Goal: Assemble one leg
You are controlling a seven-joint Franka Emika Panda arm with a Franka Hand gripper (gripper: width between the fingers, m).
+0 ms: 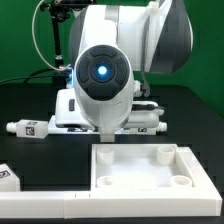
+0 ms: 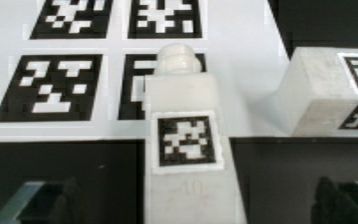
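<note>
Wrist view | tool is hanging wide open, gripping nothing | it is straddling the leg lying on the marker board, probably lining up a grasp

In the wrist view: one leg, a short, chunky white peg with a narrower rounded tip at one end and a black-and-white square tag facing up on its thicker body. Stretched lengthwise over the marker board, tip covering part of one of its tags. Flat on the board or raised off it: not clear.

In the exterior view: a second leg at about nine o'clock, lying on its side on the black table. Long axis running nine to three, narrow end toward nine, tag facing the camera.
</note>
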